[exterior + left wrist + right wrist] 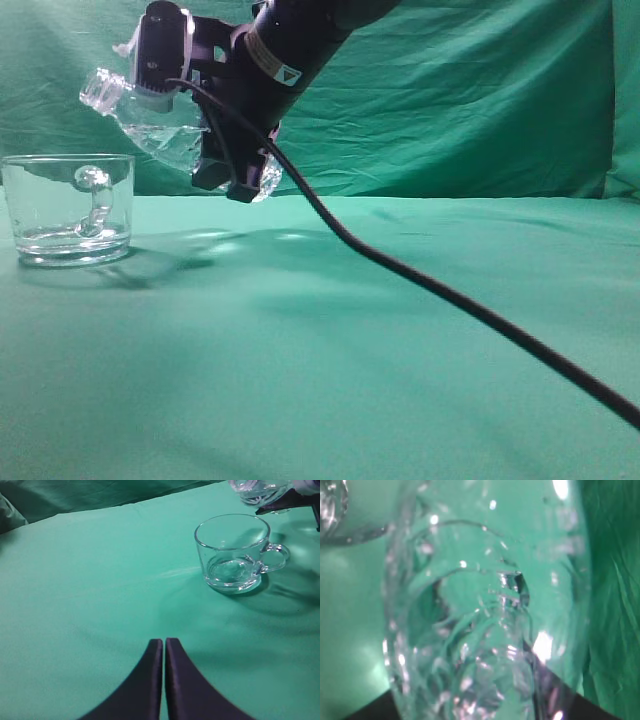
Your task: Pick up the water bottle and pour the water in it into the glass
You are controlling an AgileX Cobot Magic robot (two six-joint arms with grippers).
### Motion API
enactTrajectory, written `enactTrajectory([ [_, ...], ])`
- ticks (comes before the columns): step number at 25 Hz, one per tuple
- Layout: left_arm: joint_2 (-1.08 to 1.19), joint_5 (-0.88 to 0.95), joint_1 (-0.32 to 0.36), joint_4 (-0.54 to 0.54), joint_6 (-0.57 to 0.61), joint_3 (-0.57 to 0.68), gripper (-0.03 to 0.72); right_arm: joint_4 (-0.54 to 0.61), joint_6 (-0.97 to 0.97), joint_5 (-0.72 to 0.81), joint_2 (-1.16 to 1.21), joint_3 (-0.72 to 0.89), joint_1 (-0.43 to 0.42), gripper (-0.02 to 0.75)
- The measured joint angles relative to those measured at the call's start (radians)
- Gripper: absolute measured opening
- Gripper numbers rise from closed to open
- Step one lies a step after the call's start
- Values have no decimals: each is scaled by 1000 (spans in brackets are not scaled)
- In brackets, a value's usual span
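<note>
The water bottle [150, 120] is held tipped well over in the air by the right gripper [232, 160], its bare threaded neck pointing left and slightly up, above and just right of the glass [68, 210]. It is clear, ribbed plastic, without label or cap (the right wrist view is almost filled by its glinting, rippled wall [485, 620], too close to make out the water level). The black fingers clamp its body near the base end. The glass, a short wide clear mug with a curved handle [276, 557] and thick base, stands upright on the green cloth [380, 350]. The left gripper [164, 650] is held up over the cloth, well apart from the glass, its two dark fingers pressed together on nothing.
</note>
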Motion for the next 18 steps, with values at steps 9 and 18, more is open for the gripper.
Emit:
enactTrajectory([
  [9, 0, 0, 0, 0, 0, 0, 0, 2, 470, 57, -84, 0, 4, 308],
  [18, 0, 0, 0, 0, 0, 0, 0, 42, 822, 157, -215, 0, 4, 308],
])
